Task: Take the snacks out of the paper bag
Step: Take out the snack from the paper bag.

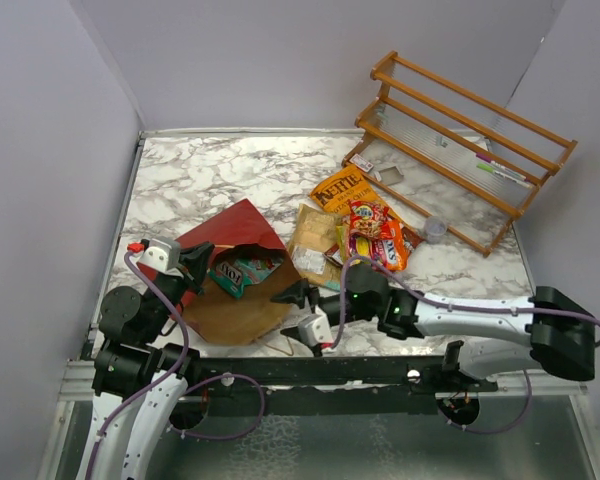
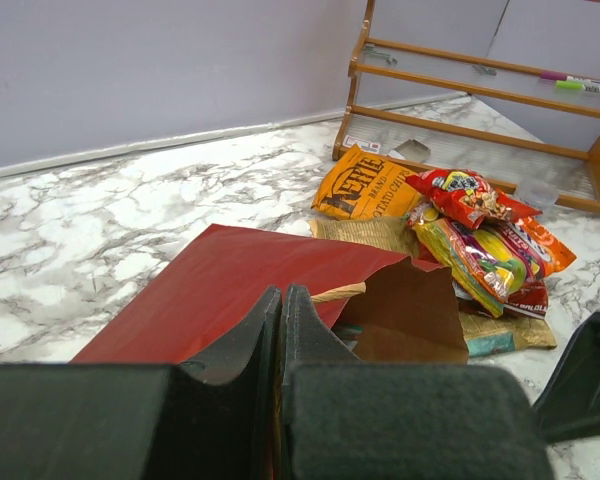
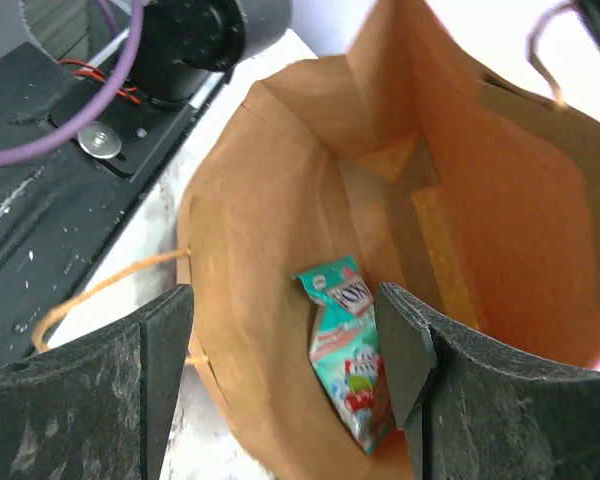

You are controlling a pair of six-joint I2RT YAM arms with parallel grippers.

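Right gripper point(image 3: 285, 335), jaws wide, sits at the mouth of the paper bag point(image 3: 500, 200); a teal candy pack point(image 3: 352, 365) lies inside. Left gripper point(image 2: 282, 300) pinches the bag's rim, jaws shut. Beyond, other snacks point(image 1: 365, 235) pile on the open marble worktop point(image 1: 200, 175), near the wooden rack point(image 1: 470, 140).

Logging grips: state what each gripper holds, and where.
Left gripper pinches the paper bag by its rim; right gripper is open, holding nothing.

light: bright, even | shadows: soft | blur: wrist-view foregrounds
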